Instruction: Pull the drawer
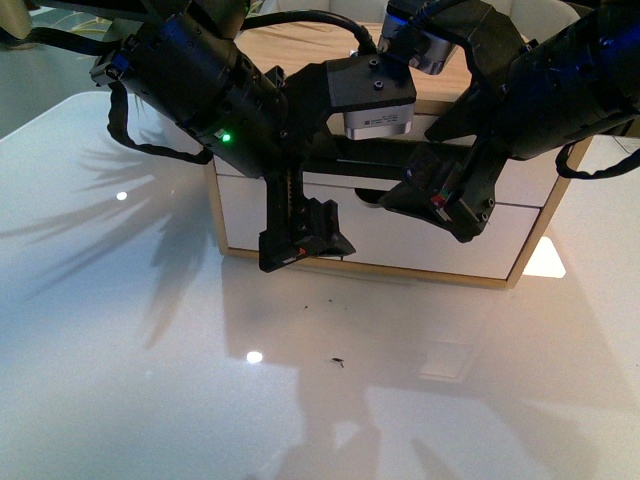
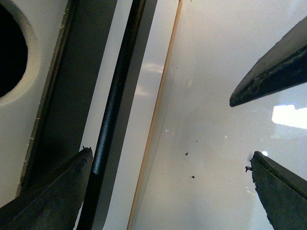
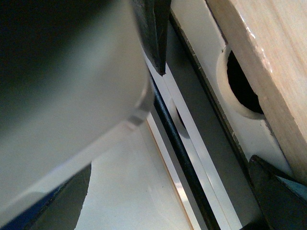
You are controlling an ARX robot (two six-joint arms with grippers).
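**Handle bracketed, not clamped**

Left gripper [image 1: 305,240] and right gripper [image 1: 440,205] are both hanging open, each straddling the handle [image 2: 112,115] and gripping nothing. The drawer [image 2: 24,143] is sitting behind the handle and looks shut. I'd close squarely on the handle, then pull straight and level. Count: one cabinet [image 1: 535,240], two fronts, one handle, two grippers.

Both arms wear matt black casings. The left arm [image 1: 190,70] is bulky and rounded, with a small green light [image 1: 227,137] glowing on it and slack black cables [image 1: 150,145] looped under it; the right arm [image 1: 570,90] is more angular. A silver-grey block [image 1: 380,125] carries a printed label beneath a black screwed plate [image 1: 370,85]. The left pincer [image 1: 303,240] is black with a toothed rail and a red mark; the right pincer [image 1: 455,205] is also black with a red mark.
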